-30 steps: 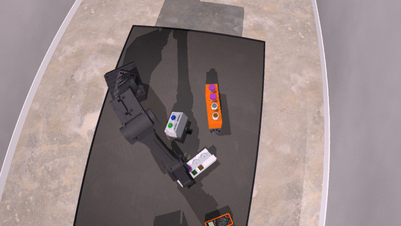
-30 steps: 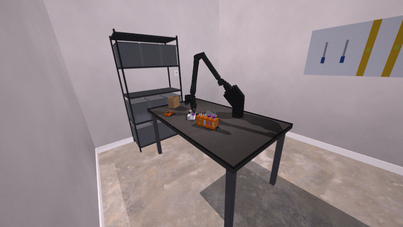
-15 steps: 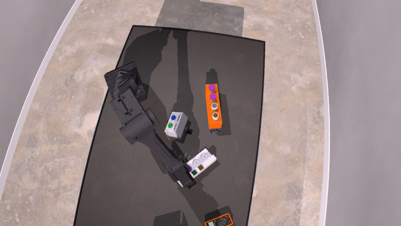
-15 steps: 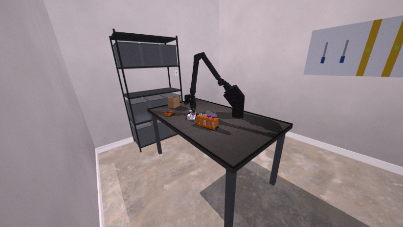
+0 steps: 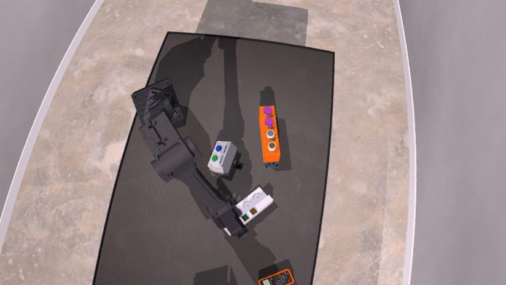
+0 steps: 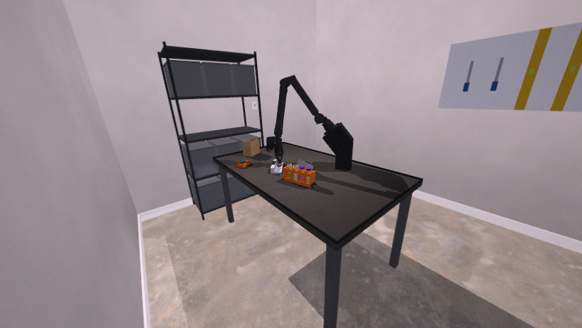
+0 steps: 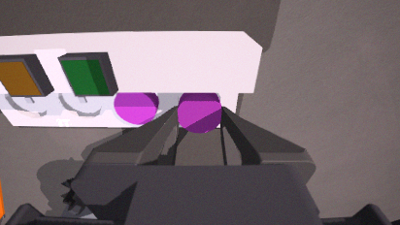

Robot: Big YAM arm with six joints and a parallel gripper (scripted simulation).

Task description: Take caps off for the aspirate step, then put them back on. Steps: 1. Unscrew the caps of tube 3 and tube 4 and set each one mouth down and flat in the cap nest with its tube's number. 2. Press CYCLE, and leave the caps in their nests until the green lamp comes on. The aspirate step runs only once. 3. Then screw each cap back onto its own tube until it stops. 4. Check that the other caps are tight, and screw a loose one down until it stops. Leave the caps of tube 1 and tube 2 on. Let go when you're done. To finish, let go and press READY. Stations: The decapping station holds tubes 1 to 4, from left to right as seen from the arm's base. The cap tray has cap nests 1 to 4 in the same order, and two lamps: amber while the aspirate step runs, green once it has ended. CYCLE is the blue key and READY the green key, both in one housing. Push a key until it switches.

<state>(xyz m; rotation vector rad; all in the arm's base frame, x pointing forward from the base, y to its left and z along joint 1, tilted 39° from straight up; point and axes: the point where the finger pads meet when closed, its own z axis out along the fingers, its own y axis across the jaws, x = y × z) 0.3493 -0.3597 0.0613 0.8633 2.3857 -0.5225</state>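
My gripper (image 7: 199, 112) is shut on a purple cap (image 7: 199, 112) and holds it at the rightmost nest of the white cap tray (image 7: 131, 63), low over it or in it; I cannot tell which. A second purple cap (image 7: 136, 108) lies in the nest beside it. The two other nests (image 7: 78, 104) are empty. The tray's amber lamp (image 7: 19, 78) and green lamp (image 7: 87, 75) look dark. On the orange rack (image 5: 271, 134), two tubes carry purple caps (image 5: 267, 110) and the two nearer tubes (image 5: 271, 139) stand open. The gripper (image 5: 237, 214) covers the tray's end.
The grey key housing (image 5: 221, 157) with the blue key (image 5: 218, 147) and green key (image 5: 214, 158) stands between the arm and the rack. An orange multimeter (image 5: 276, 277) lies at the table's edge. A shelf unit (image 6: 211, 121) with grey bins stands behind the table.
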